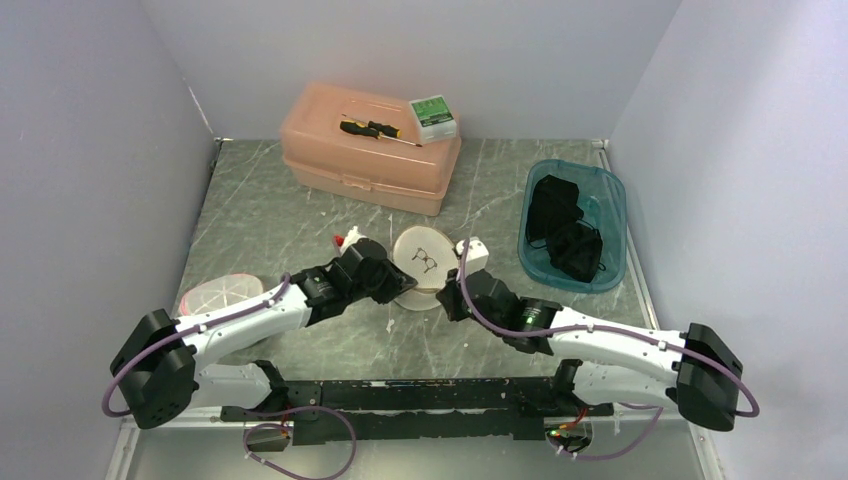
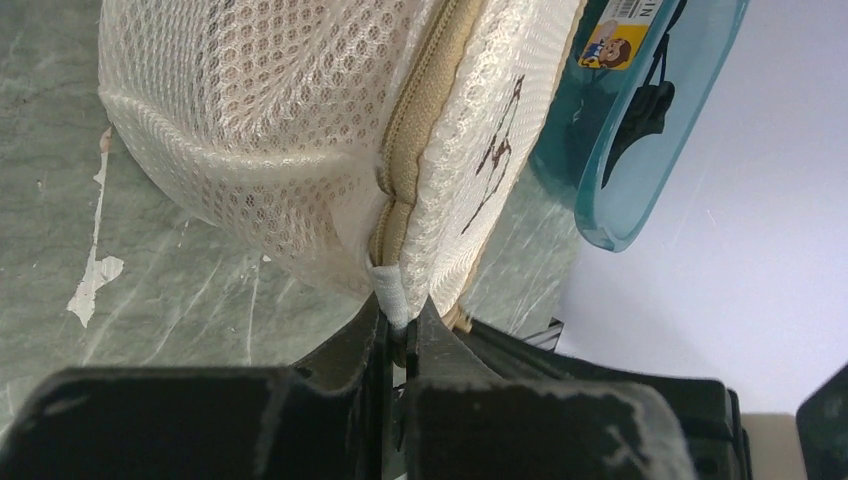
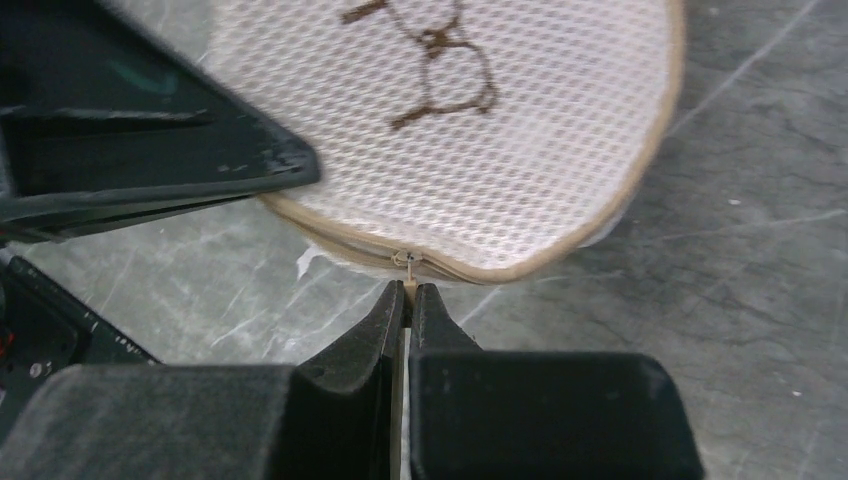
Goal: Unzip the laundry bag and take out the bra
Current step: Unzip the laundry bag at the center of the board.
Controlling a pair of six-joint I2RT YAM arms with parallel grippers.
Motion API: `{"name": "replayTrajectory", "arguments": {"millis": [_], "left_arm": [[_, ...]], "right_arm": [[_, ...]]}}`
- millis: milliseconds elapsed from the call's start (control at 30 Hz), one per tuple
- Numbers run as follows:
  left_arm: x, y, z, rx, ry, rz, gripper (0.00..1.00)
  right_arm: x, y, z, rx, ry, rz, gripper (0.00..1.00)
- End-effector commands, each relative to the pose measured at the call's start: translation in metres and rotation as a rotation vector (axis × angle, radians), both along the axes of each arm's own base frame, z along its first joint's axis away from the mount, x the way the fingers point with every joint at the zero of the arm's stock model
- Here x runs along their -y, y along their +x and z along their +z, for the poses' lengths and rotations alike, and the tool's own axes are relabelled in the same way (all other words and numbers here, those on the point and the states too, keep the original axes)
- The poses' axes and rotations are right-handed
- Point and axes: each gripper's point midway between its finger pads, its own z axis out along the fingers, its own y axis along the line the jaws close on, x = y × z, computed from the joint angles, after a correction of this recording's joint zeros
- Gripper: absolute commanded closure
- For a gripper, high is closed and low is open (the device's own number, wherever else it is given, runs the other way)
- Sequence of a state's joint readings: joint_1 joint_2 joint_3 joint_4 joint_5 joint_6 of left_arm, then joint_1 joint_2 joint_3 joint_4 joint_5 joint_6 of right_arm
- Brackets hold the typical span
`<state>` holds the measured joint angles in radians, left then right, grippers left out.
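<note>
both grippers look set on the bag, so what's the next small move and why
Probably slide the right gripper along the zipper, away from the left gripper. It looks shut on the zipper pull, the left is shut on the white tab at the edge of the laundry bag, and the zipper looks closed.

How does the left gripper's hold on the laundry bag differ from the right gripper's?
The left gripper pinches a white tab at the end of the zipper; the right gripper pinches the zipper pull. The left gripper meets the laundry bag on its left side, the right gripper on its right. Both are shut.
</note>
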<state>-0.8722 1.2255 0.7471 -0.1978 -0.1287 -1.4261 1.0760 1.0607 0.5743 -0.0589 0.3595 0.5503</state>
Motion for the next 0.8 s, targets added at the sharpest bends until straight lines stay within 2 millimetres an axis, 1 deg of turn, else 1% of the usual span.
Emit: {"name": "replayTrajectory", "arguments": {"millis": [0, 133, 233, 333, 467, 533, 600, 667, 700, 767], "left_arm": [[0.005, 0.001, 0.012, 0.037, -0.006, -0.032, 0.97], [0.003, 0.0, 0.015, 0.057, 0.001, -0.052, 0.97], [0.004, 0.001, 0.02, 0.094, 0.002, -0.097, 0.97], [0.007, 0.005, 0.031, 0.157, 0.01, -0.191, 0.97], [0.007, 0.017, 0.056, 0.235, 0.051, -0.355, 0.97], [0.006, 0.023, 0.074, 0.306, 0.086, -0.433, 0.97], [0.008, 0.026, 0.098, 0.407, 0.091, -0.518, 0.97], [0.013, 0.025, 0.121, 0.493, 0.075, -0.58, 0.97], [0.014, 0.024, 0.128, 0.523, 0.078, -0.607, 0.97], [0.014, 0.023, 0.132, 0.539, 0.097, -0.647, 0.96]], "right_arm": [[0.019, 0.016, 0.0, 0.007, 0.016, -0.058, 1.0], [0.033, 0.022, -0.006, -0.004, 0.004, -0.096, 1.0], [0.04, 0.025, -0.004, 0.009, 0.004, -0.111, 1.0], [0.043, 0.026, 0.014, 0.066, 0.004, -0.096, 1.0], [0.046, 0.021, 0.054, 0.18, 0.004, -0.069, 1.0], [0.043, 0.015, 0.075, 0.219, 0.002, -0.02, 1.0], [0.038, 0.007, 0.089, 0.24, -0.003, 0.033, 1.0], [0.032, -0.002, 0.098, 0.241, -0.004, 0.073, 1.0], [0.027, -0.007, 0.101, 0.237, 0.006, 0.095, 1.0], [0.02, -0.014, 0.102, 0.223, 0.034, 0.116, 1.0]]}}
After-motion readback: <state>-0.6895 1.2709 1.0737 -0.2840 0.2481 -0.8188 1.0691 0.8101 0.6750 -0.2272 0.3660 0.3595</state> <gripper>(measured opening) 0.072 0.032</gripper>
